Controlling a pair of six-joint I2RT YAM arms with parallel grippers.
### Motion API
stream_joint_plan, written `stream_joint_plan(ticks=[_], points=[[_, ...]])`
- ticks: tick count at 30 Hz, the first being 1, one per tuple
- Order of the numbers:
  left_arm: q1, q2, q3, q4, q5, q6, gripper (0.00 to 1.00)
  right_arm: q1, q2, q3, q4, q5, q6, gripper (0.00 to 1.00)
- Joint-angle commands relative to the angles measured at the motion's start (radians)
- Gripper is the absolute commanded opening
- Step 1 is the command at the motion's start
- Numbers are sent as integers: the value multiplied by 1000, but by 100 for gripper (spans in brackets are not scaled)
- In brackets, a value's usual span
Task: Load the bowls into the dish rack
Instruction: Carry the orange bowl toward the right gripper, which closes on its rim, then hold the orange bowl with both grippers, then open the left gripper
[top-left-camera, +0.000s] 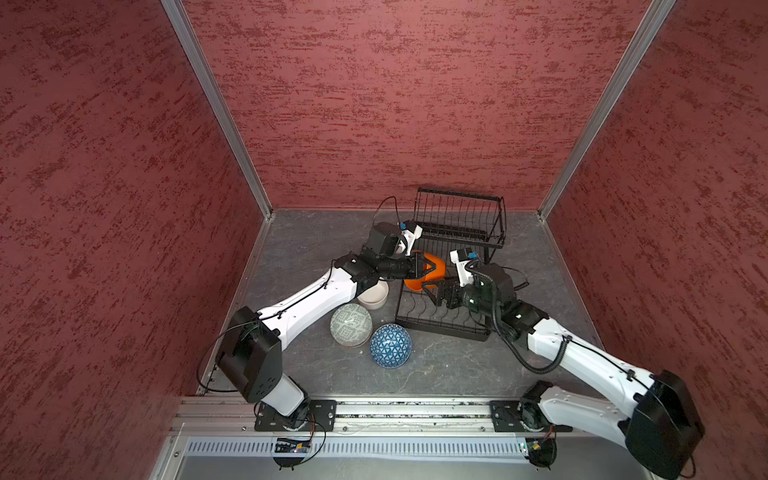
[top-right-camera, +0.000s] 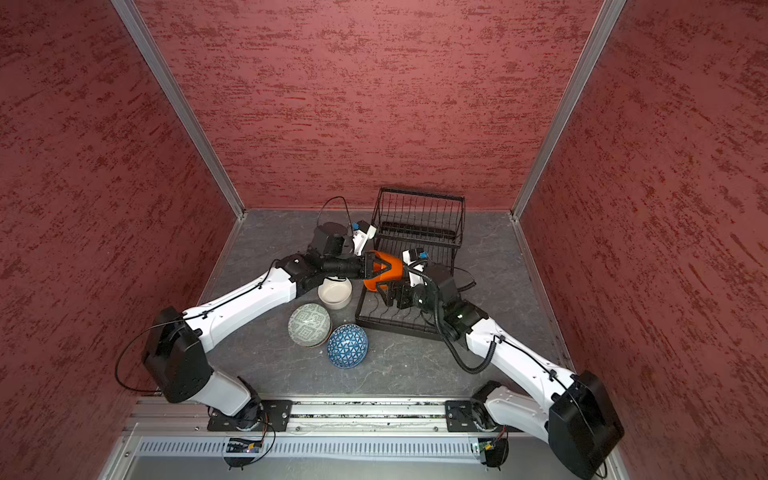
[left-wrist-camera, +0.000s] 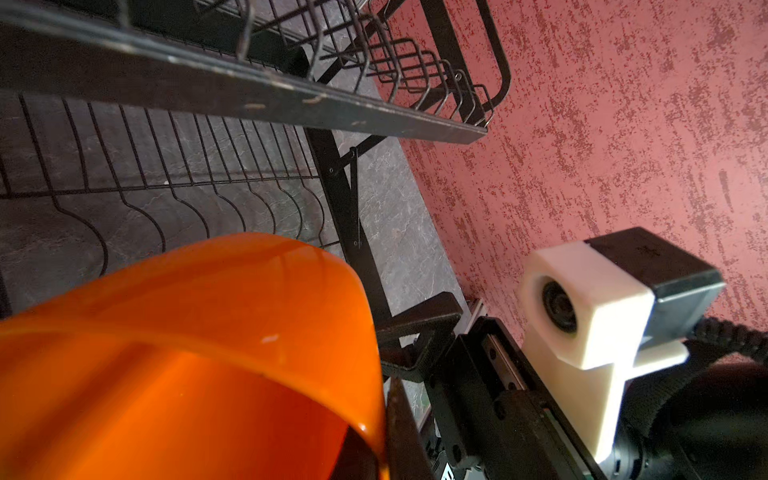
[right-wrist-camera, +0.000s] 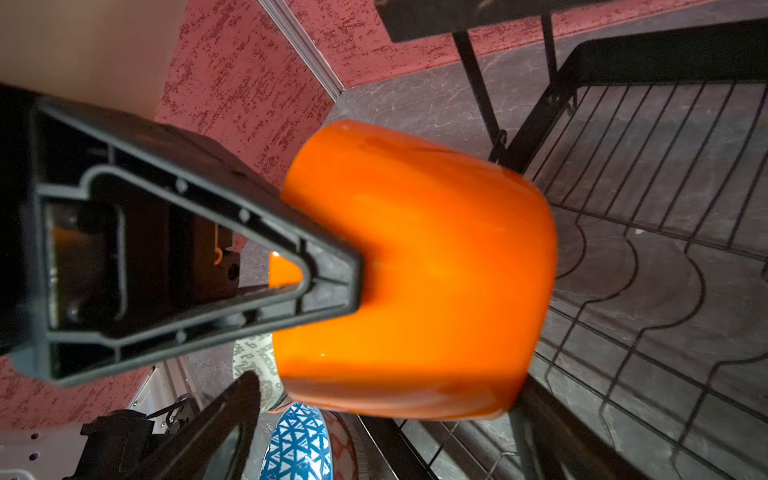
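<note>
My left gripper (top-left-camera: 428, 266) is shut on the rim of the plain orange bowl (top-left-camera: 432, 272), holding it tilted on its side over the left end of the black wire dish rack (top-left-camera: 440, 326). One of its fingers lies across the bowl's outer wall (right-wrist-camera: 415, 270). My right gripper (top-left-camera: 434, 293) is open, with a finger on each side of the orange bowl's rim (right-wrist-camera: 386, 395). On the table left of the rack are a white bowl (top-left-camera: 374, 297), an upright grey-green patterned bowl (top-left-camera: 351, 324) and an upright blue patterned bowl (top-left-camera: 390, 345).
The rack's raised upper basket (top-left-camera: 461, 216) stands at the back near the red wall. The rack's wavy slot dividers (right-wrist-camera: 644, 257) lie just beyond the orange bowl. A red-and-white patterned edge (right-wrist-camera: 343, 446) shows beside the blue bowl. Red walls enclose the grey tabletop (top-left-camera: 436, 374).
</note>
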Motion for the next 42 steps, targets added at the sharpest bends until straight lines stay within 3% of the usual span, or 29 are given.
stream_joint_plan(ticks=[1,23,34,42], points=[[-7,16,35,27,10,9,0,4,9,42,41,15,5,92],[-15,42,46,44,32,4,0,5,44,46,76,18,8,88],[-21,38,44,47,33,2,0,5,50,47,87,52,10,94],[-21,41,44,50,36,4,0,3,50,43,103,44,7,87]])
